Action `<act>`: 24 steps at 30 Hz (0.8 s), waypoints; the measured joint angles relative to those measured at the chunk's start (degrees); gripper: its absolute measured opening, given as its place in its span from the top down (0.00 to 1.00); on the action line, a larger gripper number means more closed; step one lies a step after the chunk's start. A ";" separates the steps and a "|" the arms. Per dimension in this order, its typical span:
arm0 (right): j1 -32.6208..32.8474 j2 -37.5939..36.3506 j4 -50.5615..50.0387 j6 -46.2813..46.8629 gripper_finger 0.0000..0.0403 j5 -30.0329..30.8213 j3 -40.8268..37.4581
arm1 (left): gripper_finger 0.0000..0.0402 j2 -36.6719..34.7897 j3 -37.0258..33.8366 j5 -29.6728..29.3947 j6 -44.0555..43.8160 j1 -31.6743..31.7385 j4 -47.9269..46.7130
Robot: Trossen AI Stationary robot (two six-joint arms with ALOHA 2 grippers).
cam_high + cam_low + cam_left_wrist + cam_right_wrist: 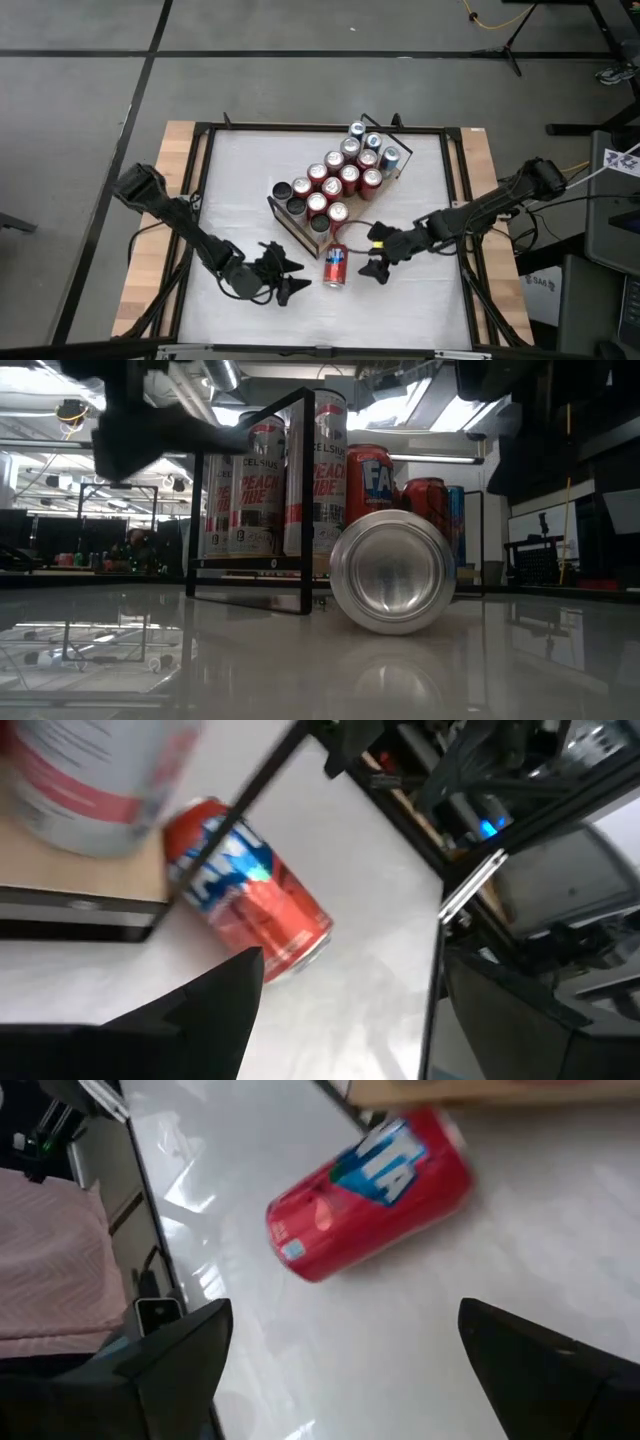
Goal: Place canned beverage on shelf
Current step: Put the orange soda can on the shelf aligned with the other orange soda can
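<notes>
A red canned beverage [335,268] lies on its side on the white tabletop, just in front of the shelf's near corner; its silver end [392,570] faces the low view. The shelf [290,222], a light-wood board with black wire rails, stands slantwise mid-table and holds several upright cans [340,175]. My left gripper [289,273] hovers open to the can's left. My right gripper [377,254] hovers open to its right. Each wrist view shows the can [250,895] [370,1195] ahead of its open fingers, untouched.
The black table frame [200,200] borders the white top, with wooden side boards [170,200] outside it. Bare tabletop lies at the near edge [400,320] and the far left [240,160]. Pink cloth [50,1260] shows beyond the table's edge.
</notes>
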 joint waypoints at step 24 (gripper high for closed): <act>0.92 5.05 5.63 0.60 0.07 -0.22 0.00 | 0.24 21.33 12.27 3.40 -1.20 5.56 13.27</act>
